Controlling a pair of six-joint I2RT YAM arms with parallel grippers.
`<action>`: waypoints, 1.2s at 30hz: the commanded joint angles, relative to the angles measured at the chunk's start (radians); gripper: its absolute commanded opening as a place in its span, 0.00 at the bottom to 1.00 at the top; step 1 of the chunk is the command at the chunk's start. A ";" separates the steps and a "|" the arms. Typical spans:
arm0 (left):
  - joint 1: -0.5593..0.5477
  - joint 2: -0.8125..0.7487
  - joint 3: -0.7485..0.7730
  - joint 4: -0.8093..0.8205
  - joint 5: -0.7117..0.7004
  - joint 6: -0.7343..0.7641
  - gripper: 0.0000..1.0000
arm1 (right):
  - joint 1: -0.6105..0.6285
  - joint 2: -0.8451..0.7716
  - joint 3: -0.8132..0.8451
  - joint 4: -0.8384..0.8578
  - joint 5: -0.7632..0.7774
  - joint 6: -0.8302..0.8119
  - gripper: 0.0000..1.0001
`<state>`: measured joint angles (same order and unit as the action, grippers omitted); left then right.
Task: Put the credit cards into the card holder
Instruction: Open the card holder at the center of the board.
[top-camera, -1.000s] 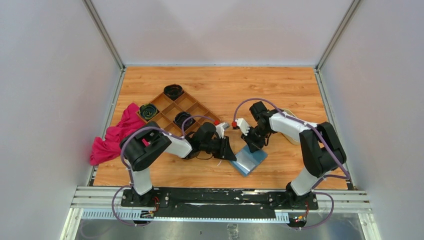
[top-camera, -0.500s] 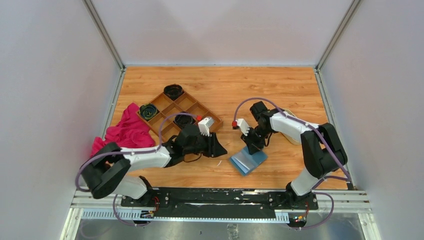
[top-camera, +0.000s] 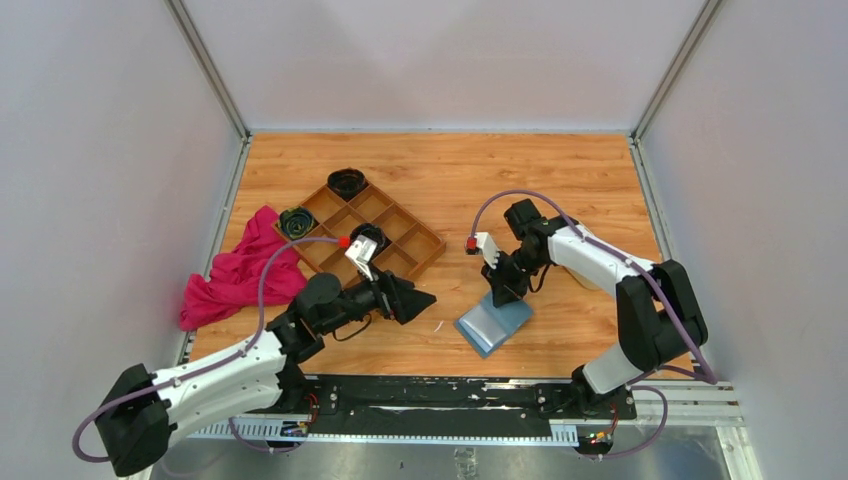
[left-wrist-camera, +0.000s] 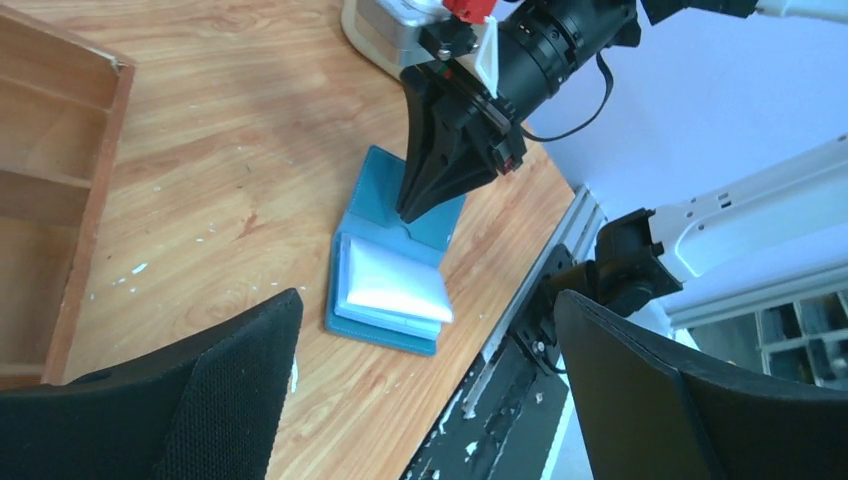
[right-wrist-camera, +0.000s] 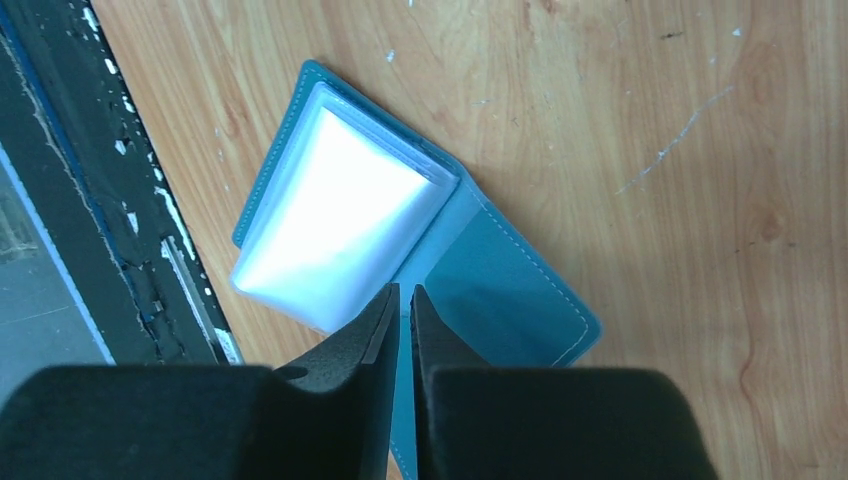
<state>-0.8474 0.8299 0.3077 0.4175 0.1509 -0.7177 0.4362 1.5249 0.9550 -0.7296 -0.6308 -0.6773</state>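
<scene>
Has drawn the wide-open, empty left gripper (top-camera: 410, 299) back beside the brown wooden compartment tray (top-camera: 400, 225), leaving the flat teal-blue folding card holder (top-camera: 493, 322) open near the front edge, clear plastic sleeves inside, pinned by the nearly shut, empty right gripper (right-wrist-camera: 404, 300); likely an insertion finished.

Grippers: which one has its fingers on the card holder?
The right gripper, fingers shut, on the teal card holder; the left gripper hangs open, apart from it.

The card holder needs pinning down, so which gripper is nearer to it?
Right. The right gripper sits on the card holder; the left gripper hangs apart, to its left.
</scene>
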 joint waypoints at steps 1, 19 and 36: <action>0.004 -0.084 -0.080 0.030 -0.069 -0.084 1.00 | 0.006 -0.022 0.016 -0.046 -0.067 -0.033 0.13; -0.269 0.291 -0.003 0.150 -0.141 -0.232 0.62 | 0.018 -0.060 -0.004 -0.076 -0.131 -0.105 0.15; -0.414 0.611 -0.098 0.593 -0.288 -0.490 0.48 | 0.019 -0.065 -0.010 -0.083 -0.112 -0.126 0.15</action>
<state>-1.2278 1.3975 0.2081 0.9115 -0.0624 -1.1500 0.4385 1.4815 0.9546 -0.7826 -0.7406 -0.7834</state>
